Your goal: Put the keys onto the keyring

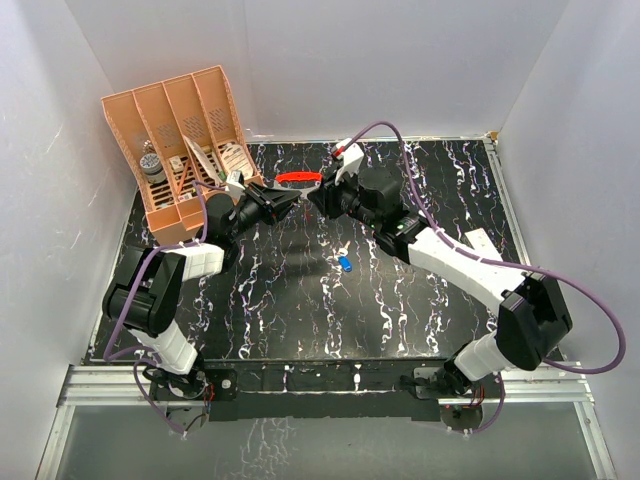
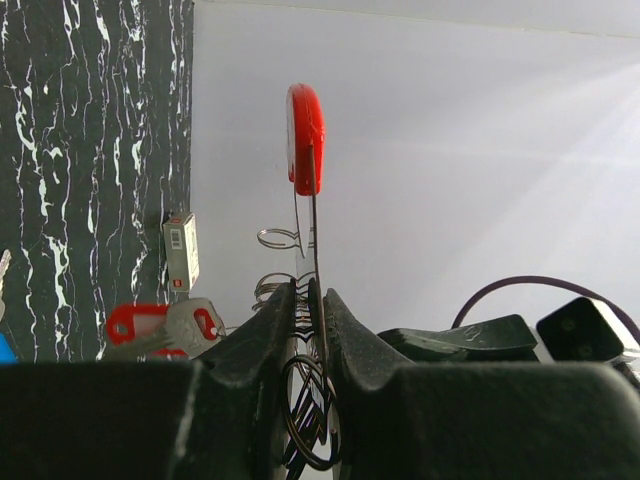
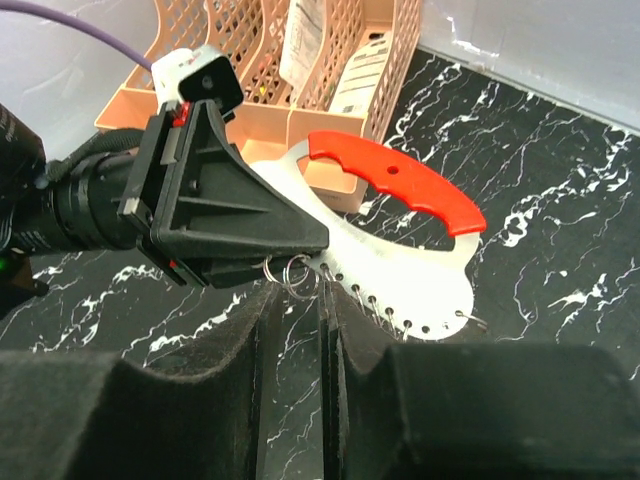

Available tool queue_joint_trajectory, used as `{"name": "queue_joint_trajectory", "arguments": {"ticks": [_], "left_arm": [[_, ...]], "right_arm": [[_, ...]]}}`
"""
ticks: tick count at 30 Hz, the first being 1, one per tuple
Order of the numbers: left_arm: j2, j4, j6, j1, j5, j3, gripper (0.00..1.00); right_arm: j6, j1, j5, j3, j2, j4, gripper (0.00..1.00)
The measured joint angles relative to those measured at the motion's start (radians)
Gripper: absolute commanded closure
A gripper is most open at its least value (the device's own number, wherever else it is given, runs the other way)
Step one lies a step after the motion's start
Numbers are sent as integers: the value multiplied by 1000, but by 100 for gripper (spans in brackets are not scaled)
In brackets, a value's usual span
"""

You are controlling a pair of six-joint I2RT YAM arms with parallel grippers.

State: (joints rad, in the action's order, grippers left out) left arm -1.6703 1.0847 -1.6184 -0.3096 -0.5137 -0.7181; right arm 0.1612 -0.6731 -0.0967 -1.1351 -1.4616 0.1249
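Note:
The keyring is a flat whitish plate with a red loop handle and small wire rings along its holed edge. It hangs above the table with my left gripper shut on the plate, which shows edge-on between the fingers. My right gripper is just under the plate's ringed edge, jaws a narrow gap apart, with bare table showing through the gap. The blue key lies on the table below both grippers. I can make out the red key beside my left fingers.
A peach slotted organizer with papers and a small jar stands at the back left, close behind the left arm. A small silvery bit lies beside the blue key. The red-and-grey key shows left of my left fingers. White walls enclose the marbled table.

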Motion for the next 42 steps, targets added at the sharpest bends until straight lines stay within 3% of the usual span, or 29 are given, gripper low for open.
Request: {"name": "queue_joint_trajectory", "arguments": {"ticks": [23,42], "left_arm": [[22,-1,-10,0,0,0,100],[29,-1,-13,0,-3,0,100]], "right_arm": [[51,0,-32,40,-74,13,80],[51,0,2,40,-85,34,75]]}}
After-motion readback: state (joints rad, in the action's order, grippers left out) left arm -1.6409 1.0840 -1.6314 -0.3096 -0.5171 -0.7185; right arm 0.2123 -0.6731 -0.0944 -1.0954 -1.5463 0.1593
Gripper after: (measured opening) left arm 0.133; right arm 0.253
